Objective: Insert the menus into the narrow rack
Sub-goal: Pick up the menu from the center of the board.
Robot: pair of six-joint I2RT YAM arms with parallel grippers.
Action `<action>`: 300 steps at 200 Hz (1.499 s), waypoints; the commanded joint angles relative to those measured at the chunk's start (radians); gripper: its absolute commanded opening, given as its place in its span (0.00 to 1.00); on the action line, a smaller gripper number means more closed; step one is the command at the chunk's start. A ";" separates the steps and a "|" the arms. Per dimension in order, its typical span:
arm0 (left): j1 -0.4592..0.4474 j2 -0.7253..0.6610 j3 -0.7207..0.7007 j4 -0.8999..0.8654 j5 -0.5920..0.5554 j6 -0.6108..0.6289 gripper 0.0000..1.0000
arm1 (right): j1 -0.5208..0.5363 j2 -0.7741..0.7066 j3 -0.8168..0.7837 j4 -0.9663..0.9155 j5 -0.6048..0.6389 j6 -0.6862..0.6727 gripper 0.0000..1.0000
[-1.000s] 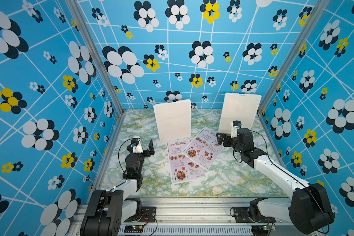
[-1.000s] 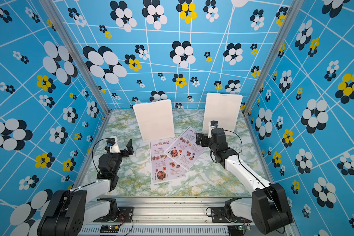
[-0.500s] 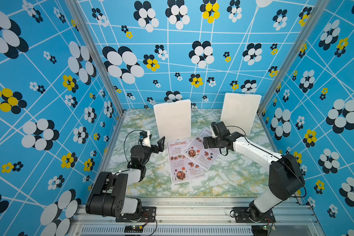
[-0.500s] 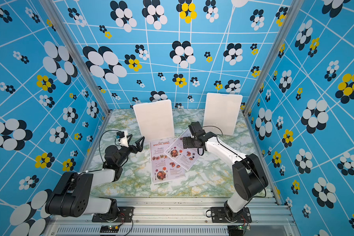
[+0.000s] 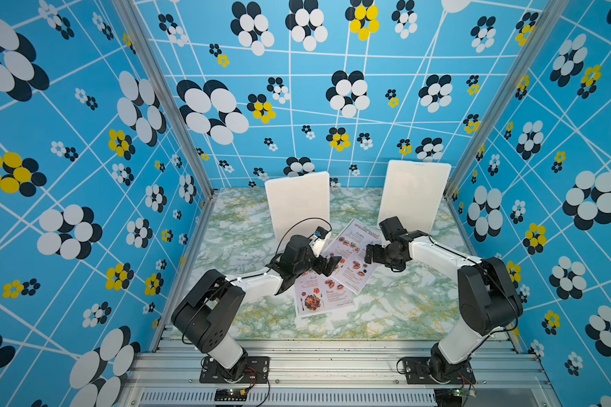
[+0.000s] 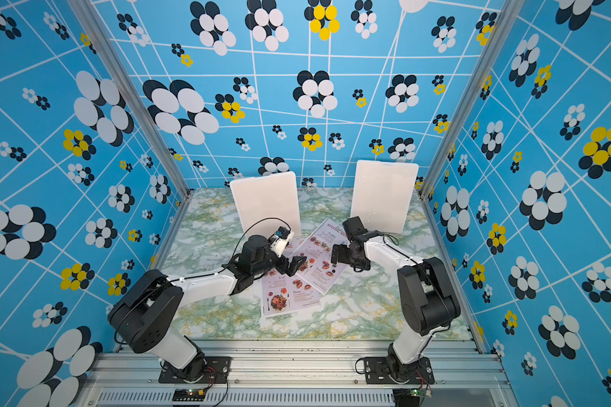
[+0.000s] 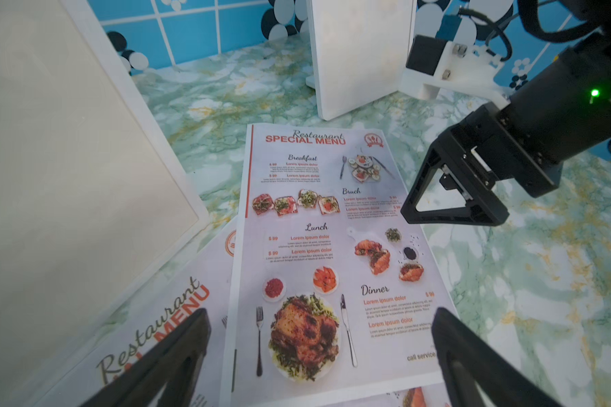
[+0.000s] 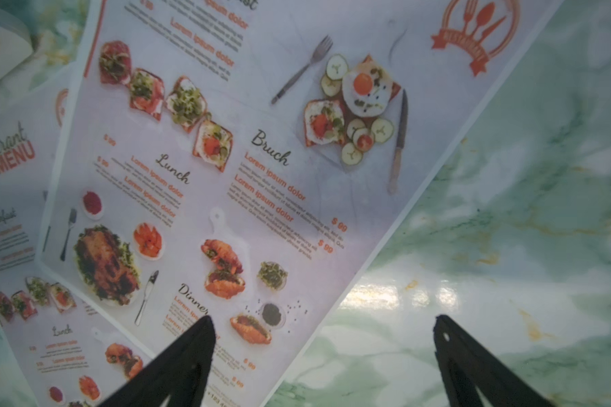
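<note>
Green-marbled tabletop (image 5: 403, 310) carries both menus (image 5: 353, 264), lying flat and overlapping, just before two upright white boards (image 5: 298, 204). Left gripper (image 5: 330, 265) and right gripper (image 5: 370, 254) hover above them, jaws spread wide and empty.

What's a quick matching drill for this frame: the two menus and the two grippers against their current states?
Things:
1. upper menu
2. lower menu
3. left gripper
4. right gripper

States:
a. open, one finger over a sheet, the other over the bare marble table
b. flat, partly covered by the other sheet
c. open, spanning both sheets
d. flat, lying across the other sheet

Pairs: 1-d, 2-b, 3-c, 4-a
</note>
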 commanded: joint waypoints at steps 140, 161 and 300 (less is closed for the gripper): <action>-0.013 0.345 0.168 -0.022 0.115 -0.084 1.00 | 0.003 0.226 0.141 0.039 -0.112 0.109 0.99; -0.029 0.352 0.173 -0.023 0.122 -0.085 1.00 | 0.019 0.247 0.164 0.040 -0.109 0.118 0.99; -0.043 0.346 0.115 0.052 0.153 -0.129 1.00 | 0.050 0.278 0.201 0.019 -0.069 0.121 0.62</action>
